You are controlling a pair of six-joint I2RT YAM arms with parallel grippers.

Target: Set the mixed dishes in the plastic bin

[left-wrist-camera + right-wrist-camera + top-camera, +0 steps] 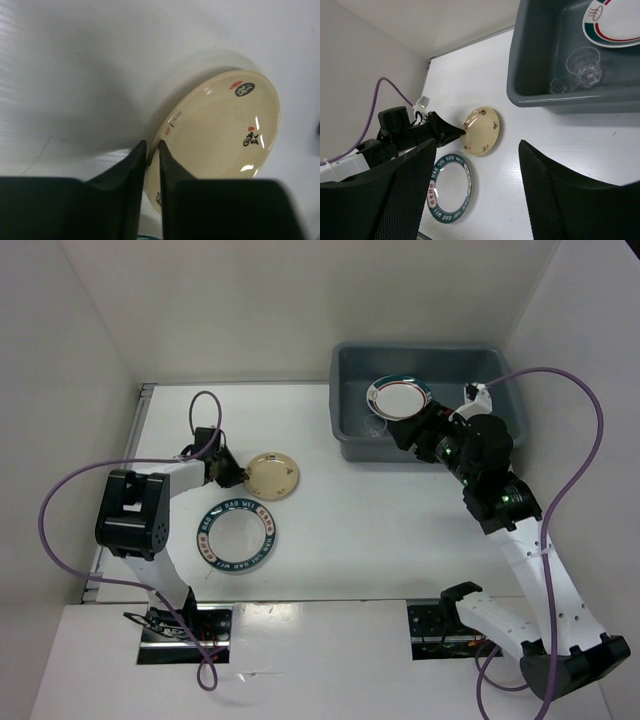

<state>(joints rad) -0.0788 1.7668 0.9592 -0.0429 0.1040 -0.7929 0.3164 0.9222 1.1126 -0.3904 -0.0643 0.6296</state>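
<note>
Beige plate (220, 130) pinched by left tool (152, 146), lettered plate (237, 536) nearby.

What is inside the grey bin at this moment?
The bin holds a teal-rimmed plate and a clear cup. The right arm covers its right side, so contents there are unseen.

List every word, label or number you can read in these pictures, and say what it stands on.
"HAO SHI HAO WEI": it seems to read so on the teal-rimmed plate; the remaining rim marks are too blurred.
On the beige plate: dark and red marks, too small to read.
No other text shows.
</note>
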